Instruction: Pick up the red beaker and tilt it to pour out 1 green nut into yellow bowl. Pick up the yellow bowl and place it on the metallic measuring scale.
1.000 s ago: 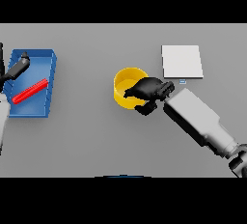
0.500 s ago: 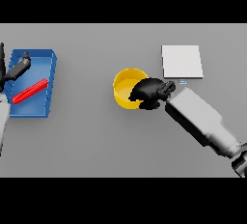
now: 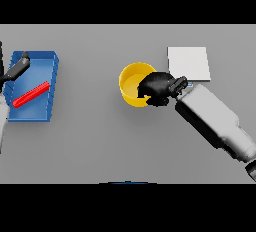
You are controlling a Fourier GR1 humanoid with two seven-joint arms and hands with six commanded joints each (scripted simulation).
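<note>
Grey table [image 3: 100, 141]: right hand [image 3: 157, 88] gripping yellow bowl [image 3: 132, 83] beside scale [image 3: 188, 63].

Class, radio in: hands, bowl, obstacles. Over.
Right hand curled on bowl rim. Left hand over blue tray, holding nothing. Scale right of bowl, path clear.

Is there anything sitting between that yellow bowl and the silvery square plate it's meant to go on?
Nothing visible does. The right hand is curled on the yellow bowl at its right rim, and the scale lies just up and to the right, with only bare table between.
</note>
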